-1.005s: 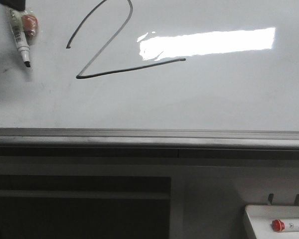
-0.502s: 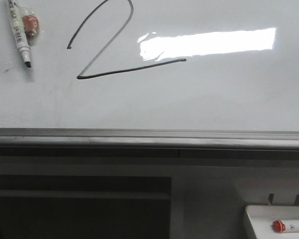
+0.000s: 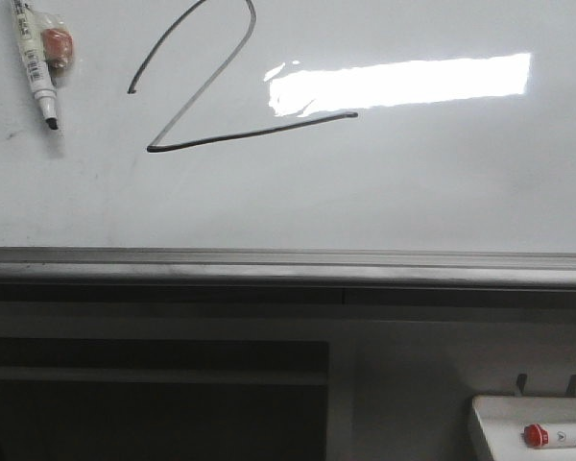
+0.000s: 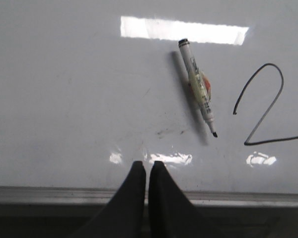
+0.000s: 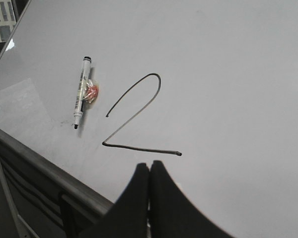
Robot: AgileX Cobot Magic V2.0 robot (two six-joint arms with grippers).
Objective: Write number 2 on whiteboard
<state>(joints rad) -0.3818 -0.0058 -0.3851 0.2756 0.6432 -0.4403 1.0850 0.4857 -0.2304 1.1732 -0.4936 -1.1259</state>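
Note:
The whiteboard point(image 3: 413, 192) fills the upper front view, with a bright light reflection and a grey bottom rail point(image 3: 288, 261). The number 2 point(image 3: 250, 133) is drawn on it in thin black line; it also shows in the left wrist view point(image 4: 275, 140) and the right wrist view point(image 5: 139, 149). A white marker point(image 3: 36, 62) with an orange-red blob on it sticks to the board left of the 2, tip down. My left gripper point(image 4: 148, 163) is shut and empty, below and left of the marker point(image 4: 197, 87). My right gripper point(image 5: 150, 164) is shut and empty just below the 2's base stroke. Neither gripper shows in the front view.
A small white tray point(image 3: 490, 423) at the lower right holds a red-capped marker point(image 3: 557, 435). Below the rail are dark shelves and a grey frame point(image 3: 154, 375).
A dark gripper part at the marker's top end a second ago has left the front view. The marker stays on the board. The 2 is unchanged.

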